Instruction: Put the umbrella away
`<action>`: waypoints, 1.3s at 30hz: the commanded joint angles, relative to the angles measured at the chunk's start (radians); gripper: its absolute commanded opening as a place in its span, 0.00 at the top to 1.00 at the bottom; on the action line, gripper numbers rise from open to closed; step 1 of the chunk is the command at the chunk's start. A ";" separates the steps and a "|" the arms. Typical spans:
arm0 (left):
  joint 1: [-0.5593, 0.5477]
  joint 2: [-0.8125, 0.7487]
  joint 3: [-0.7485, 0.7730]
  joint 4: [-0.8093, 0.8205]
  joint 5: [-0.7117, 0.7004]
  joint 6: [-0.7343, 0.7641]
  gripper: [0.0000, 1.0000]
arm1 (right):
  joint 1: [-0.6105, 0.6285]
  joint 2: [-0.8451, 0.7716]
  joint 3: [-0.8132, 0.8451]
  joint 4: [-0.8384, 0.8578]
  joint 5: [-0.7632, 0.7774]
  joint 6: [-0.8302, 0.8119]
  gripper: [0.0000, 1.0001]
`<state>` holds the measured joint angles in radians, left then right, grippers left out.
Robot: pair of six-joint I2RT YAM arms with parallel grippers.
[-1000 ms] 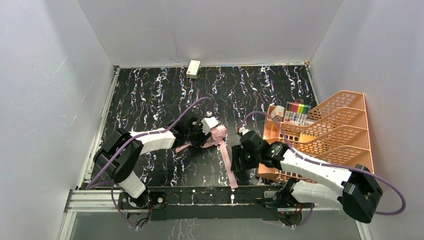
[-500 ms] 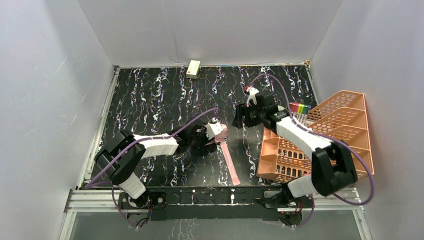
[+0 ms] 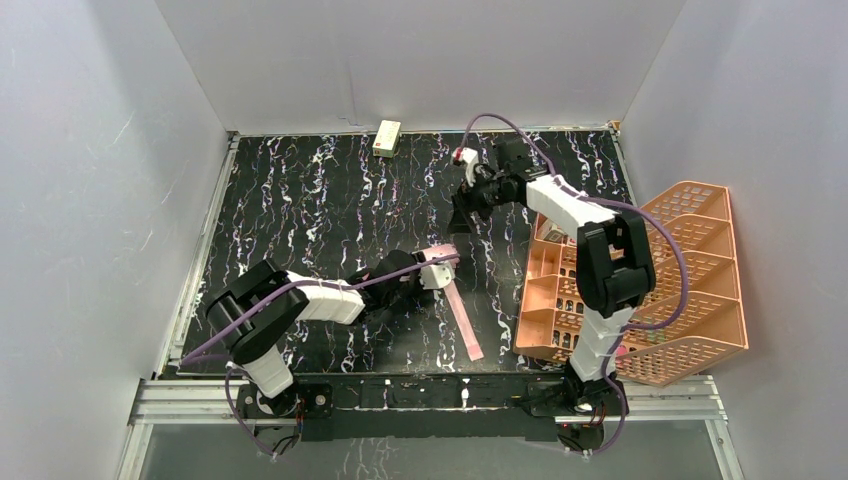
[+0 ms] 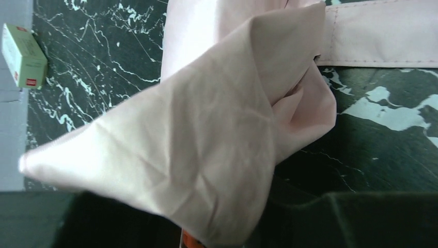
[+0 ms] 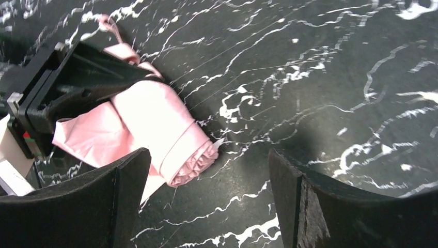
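Left gripper (image 3: 418, 276) clamps the rolled pink umbrella (image 5: 161, 128); right gripper (image 3: 463, 208), fingers wide and empty, hovers at its 1 o'clock.

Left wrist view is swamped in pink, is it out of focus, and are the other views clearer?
Left wrist: the umbrella fabric fills the middle of the frame, creases sharp, dark bottom edge soft. Right wrist: marble table and umbrella crisp, the right tool near the lens dark and soft-edged. Top external: even light, faint shadows.
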<state>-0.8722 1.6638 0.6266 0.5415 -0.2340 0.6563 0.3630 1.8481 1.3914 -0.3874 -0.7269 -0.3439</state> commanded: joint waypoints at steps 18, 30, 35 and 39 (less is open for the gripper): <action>-0.015 0.086 -0.044 -0.052 -0.057 0.094 1.00 | 0.164 0.215 0.148 -0.272 0.132 -0.353 0.17; -0.015 -0.011 -0.016 -0.067 -0.046 0.011 0.91 | 0.190 0.204 0.054 -0.123 0.389 -0.278 0.73; -0.015 -0.099 0.008 -0.098 -0.018 -0.082 0.63 | 0.202 0.168 -0.023 -0.043 0.459 -0.298 0.82; -0.015 -0.229 0.025 -0.179 0.041 -0.179 0.46 | 0.214 0.120 -0.100 0.035 0.474 -0.326 0.83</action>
<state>-0.8825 1.5929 0.6235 0.4728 -0.2714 0.6167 0.5850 1.9621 1.3800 -0.5030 -0.4953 -0.6250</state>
